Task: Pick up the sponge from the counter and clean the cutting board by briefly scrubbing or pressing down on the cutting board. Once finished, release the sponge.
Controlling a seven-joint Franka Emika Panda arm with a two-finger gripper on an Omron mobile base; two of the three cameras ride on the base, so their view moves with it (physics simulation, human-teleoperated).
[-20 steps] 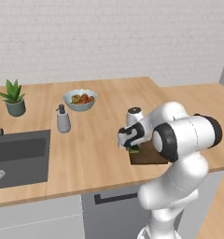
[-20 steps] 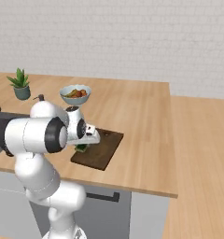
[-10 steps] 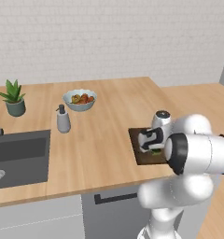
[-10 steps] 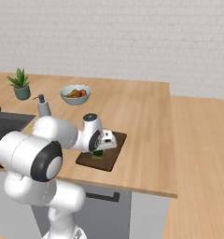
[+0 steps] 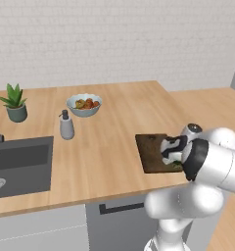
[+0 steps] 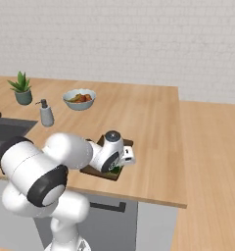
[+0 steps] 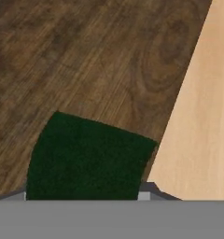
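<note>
Pressing my end effector (image 7: 86, 198), closed on the small dark-green rectangular sponge (image 7: 88, 158), onto the dark brown wooden cutting board (image 7: 86, 60) near its 3 o'clock edge; sponge seems soft, light, best gripped across its sides.

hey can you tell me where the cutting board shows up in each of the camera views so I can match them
Left base view: cutting board right of centre, partly behind the arm.
Right base view: lower centre, mostly covered by the arm.
Hand view: dark wood across the upper left.
Shared landmark: the green sponge on it.
</note>
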